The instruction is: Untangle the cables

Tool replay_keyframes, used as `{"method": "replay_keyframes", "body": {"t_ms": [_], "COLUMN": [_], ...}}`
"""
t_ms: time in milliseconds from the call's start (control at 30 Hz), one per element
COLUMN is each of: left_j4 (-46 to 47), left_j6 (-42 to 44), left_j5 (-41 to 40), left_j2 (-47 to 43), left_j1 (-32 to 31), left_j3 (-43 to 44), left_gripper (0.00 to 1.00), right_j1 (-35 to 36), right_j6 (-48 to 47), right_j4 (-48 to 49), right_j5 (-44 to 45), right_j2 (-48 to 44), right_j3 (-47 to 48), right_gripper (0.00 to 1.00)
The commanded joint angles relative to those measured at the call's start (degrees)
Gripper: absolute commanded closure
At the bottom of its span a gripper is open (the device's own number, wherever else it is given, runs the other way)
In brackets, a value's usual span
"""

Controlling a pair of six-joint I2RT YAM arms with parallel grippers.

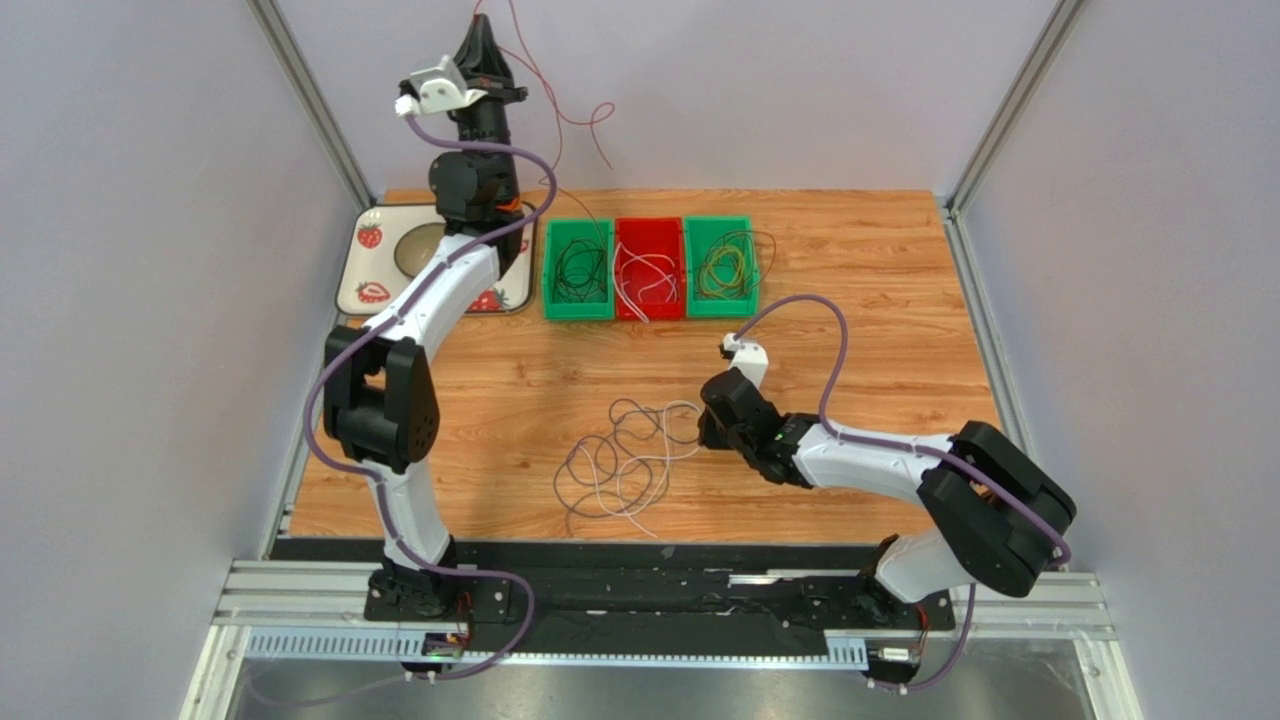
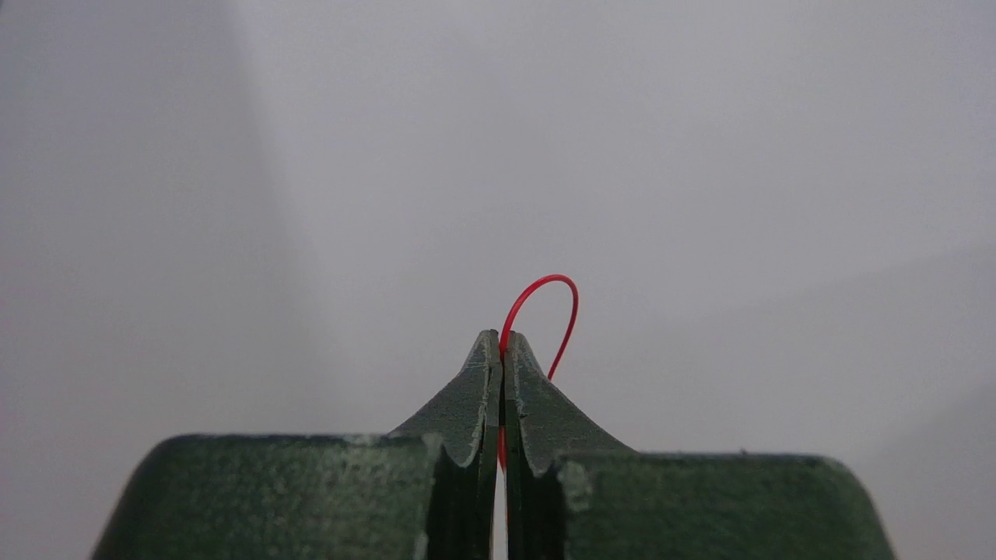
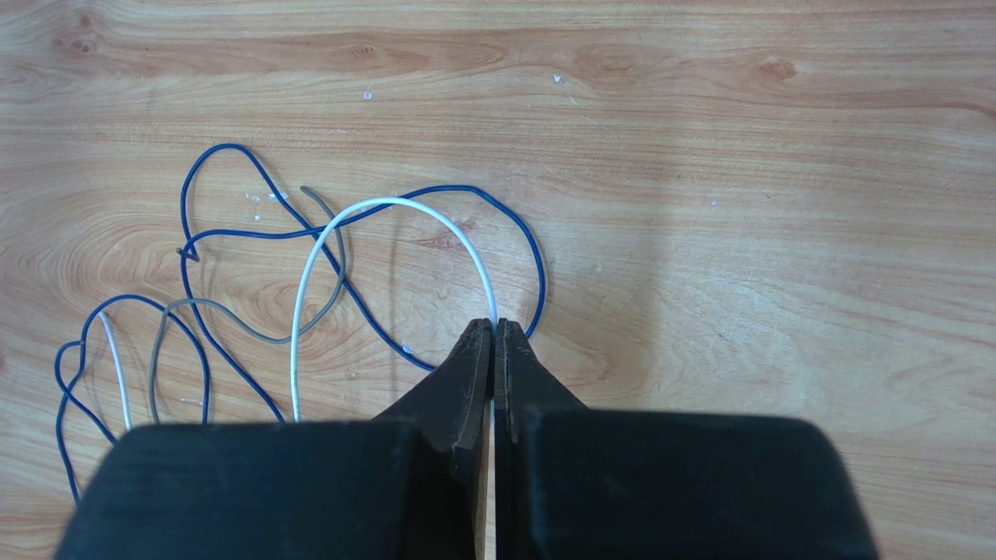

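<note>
Top external view: left gripper (image 1: 481, 26), clamped on a red wire (image 1: 558, 120), holds it high, likely to draw it free, while right gripper (image 3: 493, 333) pinches a white wire (image 3: 351, 216) shut.

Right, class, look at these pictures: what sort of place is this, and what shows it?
Probably a robotics lab test cell: two white-and-black robot arms bolted to a metal rail at a wooden tabletop's edge, plain grey enclosing panels, and small plastic trays, two green, one red.
</note>
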Motion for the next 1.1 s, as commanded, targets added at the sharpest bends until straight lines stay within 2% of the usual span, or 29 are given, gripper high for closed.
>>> {"method": "replay_keyframes", "body": {"t_ms": [0,100,233,433,533,700,800,867,900,967,1067], "left_j4": [3.4,-1.0,-13.2,-23.5,-27.2,-29.3,-29.1,-29.2,-28.9,-27.5,-30.9], "left_j6": [0.9,0.5,-0.8,-1.6,-2.0,-1.8,-1.7,1.0,1.4,2.3,1.3], "left_j5": [-1.9,-3.5,-4.5,-7.5,-3.7,-8.0,-7.7,-8.4,-11.7,-12.4,-15.0], "left_j2": [-6.6,-7.7,-6.3,-3.2,-2.0,-2.0,-3.1,-3.3,-4.5,-7.1,-8.9], "left_j1": [0.3,0.3,0.3,0.2,0.0,-1.5,-2.8,-4.7,-5.6,-7.5,-9.0], "left_j3": [-6.4,-9.3,-8.7,-9.1,-10.5,-15.1,-18.5,-19.9,-20.6,-23.3,-23.5], "left_gripper": [1.0,1.0,1.0,1.0,1.0,1.0,1.0,1.0,1.0,1.0,1.0], "right_j1": [0.5,0.7,0.9,1.1,1.0,1.2,1.2,1.2,1.2,1.2,1.3], "right_j6": [-0.8,-1.0,-1.1,-1.0,-1.1,-1.1,-0.9,-1.0,-0.9,-0.9,-1.0], "right_j4": [0.4,0.5,0.4,0.5,0.6,0.8,0.8,0.8,1.0,1.0,1.0], "right_j5": [2.2,2.4,2.6,2.9,2.9,3.0,3.0,3.1,3.1,3.1,3.1], "right_j2": [0.4,0.4,0.6,0.4,0.1,-0.2,-0.1,-0.1,-0.2,-0.3,-0.5], "right_j3": [2.3,2.3,2.4,2.2,2.1,1.8,1.8,1.8,1.7,1.6,1.5], "right_gripper": [1.0,1.0,1.0,1.0,1.0,1.0,1.0,1.0,1.0,1.0,1.0]}}
